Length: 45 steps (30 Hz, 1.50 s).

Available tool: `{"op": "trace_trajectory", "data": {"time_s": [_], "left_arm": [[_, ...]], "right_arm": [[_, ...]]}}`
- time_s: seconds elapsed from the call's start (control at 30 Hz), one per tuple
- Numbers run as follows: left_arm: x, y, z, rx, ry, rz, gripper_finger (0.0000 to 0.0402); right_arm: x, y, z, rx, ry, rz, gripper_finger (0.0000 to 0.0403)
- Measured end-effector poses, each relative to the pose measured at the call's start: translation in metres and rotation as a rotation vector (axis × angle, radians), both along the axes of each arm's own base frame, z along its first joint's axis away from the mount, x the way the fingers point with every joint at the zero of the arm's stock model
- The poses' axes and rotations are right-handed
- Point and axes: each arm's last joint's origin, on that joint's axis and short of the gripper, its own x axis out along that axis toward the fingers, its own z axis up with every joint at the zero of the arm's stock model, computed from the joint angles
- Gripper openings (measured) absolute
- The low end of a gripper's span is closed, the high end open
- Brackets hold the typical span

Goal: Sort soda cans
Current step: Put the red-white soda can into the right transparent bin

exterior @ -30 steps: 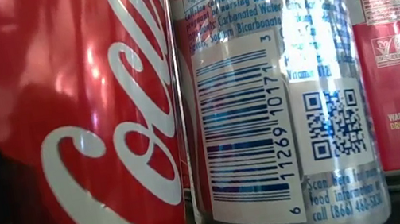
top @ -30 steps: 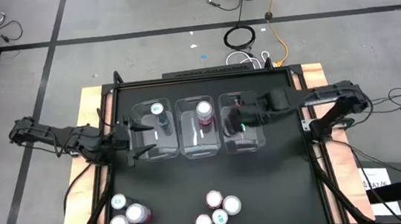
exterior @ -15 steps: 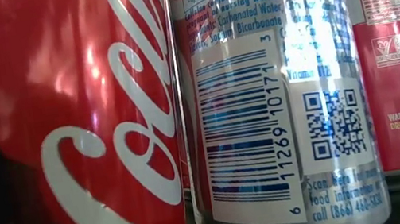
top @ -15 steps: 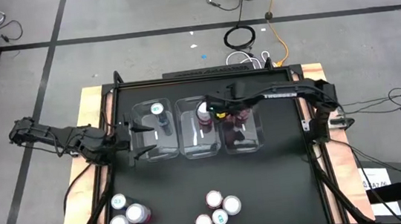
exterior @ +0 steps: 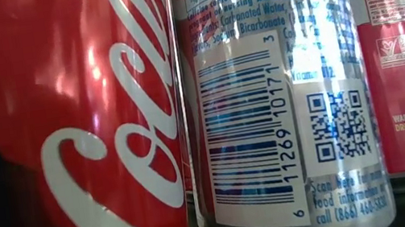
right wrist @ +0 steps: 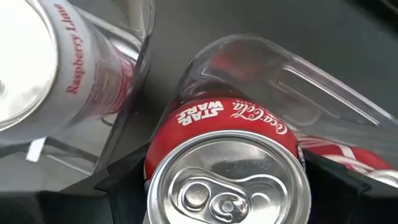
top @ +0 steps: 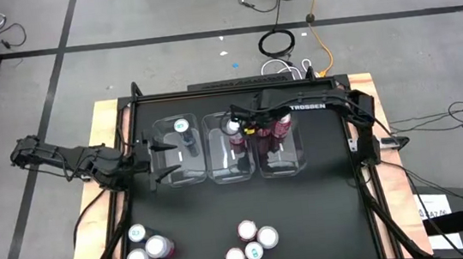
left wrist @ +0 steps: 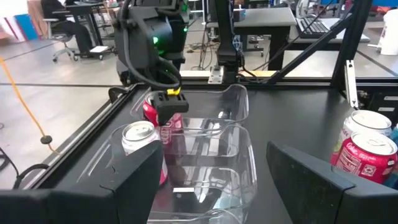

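From above, my right gripper (top: 259,129) hangs over the right-hand bin (top: 282,169) with a red cola can (top: 281,126) by its tip; a pink-and-white can (top: 233,127) stands in the middle bin, a teal one (top: 181,127) in the left. The left gripper (top: 145,163) waits at the left bin's outer wall, jaws wide and empty.

Table-level: loose cans (exterior: 281,93) fill the near edge, glossy and probably slippery.

Left wrist: the right arm's yellow-tipped head sits at that red can (left wrist: 149,111).

Right wrist: the can (right wrist: 227,165) stands upright between my spread fingers; whether they're touching it, I can't tell. Thin, dentable wall, I'd guess, so squeeze mid-body, gently.
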Motion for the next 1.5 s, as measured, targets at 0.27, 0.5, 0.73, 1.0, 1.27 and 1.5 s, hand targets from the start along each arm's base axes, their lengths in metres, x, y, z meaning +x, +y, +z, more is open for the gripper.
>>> {"op": "trace_trajectory", "data": {"time_s": [0.27,0.5,0.73,1.0,1.27,1.5], "left_arm": [[0.0,0.0,0.0,0.0,0.0,0.0,0.0295],[0.0001,0.0,0.0,0.0,0.0,0.0,0.0295],[0.0001,0.0,0.0,-0.001,0.0,0.001,0.0295],[0.0001,0.0,0.0,-0.001,0.0,0.001,0.0295],[0.0001,0.0,0.0,-0.001,0.0,0.001,0.0295],[0.0,0.0,0.0,-0.001,-0.001,0.001,0.0295]], "right_arm": [[0.0024,-0.0006,-0.0034,-0.002,0.006,0.027,0.0309],[0.0035,-0.0009,-0.0034,-0.008,0.0,0.042,0.0309],[0.0039,-0.001,-0.0035,-0.009,-0.003,0.042,0.0309],[0.0039,-0.001,-0.0035,-0.01,-0.003,0.042,0.0309],[0.004,-0.001,-0.0036,-0.011,-0.003,0.041,0.033],[0.0036,-0.0011,-0.0033,-0.015,0.002,0.044,0.0385]]}}
